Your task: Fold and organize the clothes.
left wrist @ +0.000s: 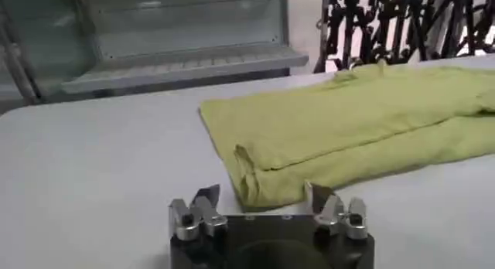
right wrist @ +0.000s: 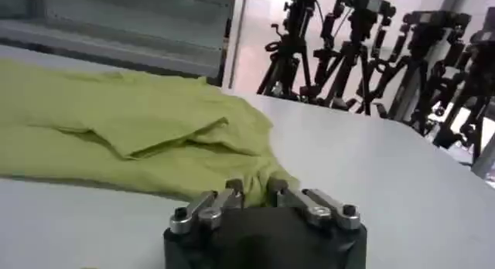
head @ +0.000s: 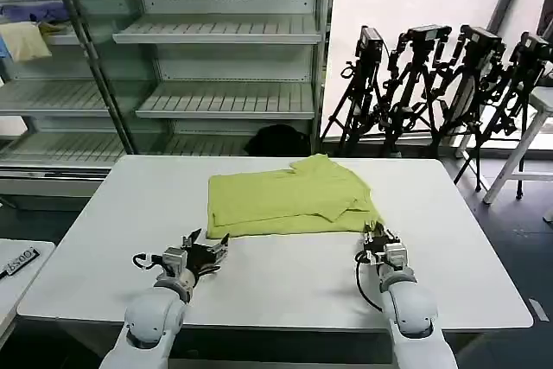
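Left gripper (head: 206, 252) stood open, empty, shirt (head: 289, 198) just ahead on table (head: 484, 274). Right gripper (head: 378, 238) sat shut at hem corner. You had thin, limp cloth: pinch near-edge corners.

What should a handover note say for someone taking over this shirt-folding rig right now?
Left gripper: open, low over the table, just short of the shirt's near left corner.
Right gripper: fingers close together at the shirt's near right corner; whether it grips fabric is unclear.
Shirt: lime green, lying mid-table, already folded partway into a rough rectangle, right end bunched.
Left: finish folding, tidy it.
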Robot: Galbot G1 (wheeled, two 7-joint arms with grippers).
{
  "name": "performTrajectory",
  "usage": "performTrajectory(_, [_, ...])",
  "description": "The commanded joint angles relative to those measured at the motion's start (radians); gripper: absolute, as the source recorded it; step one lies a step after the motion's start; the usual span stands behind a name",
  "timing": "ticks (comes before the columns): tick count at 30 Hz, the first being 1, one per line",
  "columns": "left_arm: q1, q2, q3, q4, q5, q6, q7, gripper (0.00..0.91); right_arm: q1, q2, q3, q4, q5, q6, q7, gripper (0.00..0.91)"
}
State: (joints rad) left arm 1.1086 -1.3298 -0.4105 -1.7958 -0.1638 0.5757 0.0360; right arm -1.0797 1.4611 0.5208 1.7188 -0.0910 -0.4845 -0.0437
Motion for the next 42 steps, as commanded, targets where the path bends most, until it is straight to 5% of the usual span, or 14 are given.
performTrajectory(1, [-0.002,-0.003,0.004,0.006,-0.015,0.003,-0.002,0.020,-0.006,0.002,-0.005,0.009,0.003,-0.002,-0.001,0.000])
performTrajectory(21, [-0.033,0.004,0.002,0.005,-0.044,-0.015,-0.049,0.000,-0.129,-0.010,-0.001,0.190,0.107,-0.052,0.007,0.000])
performTrajectory(31, [0.157,0.071,-0.088,-0.219,-0.080,0.001,0.026,0.000,-0.319,-0.020,-0.021,0.409,0.130,-0.093,0.018,0.000])
performTrajectory(42, [0.424,0.054,-0.165,-0.361,-0.115,-0.032,-0.002,0.000,-0.458,-0.042,-0.027,0.545,0.119,-0.094,-0.001,0.000])
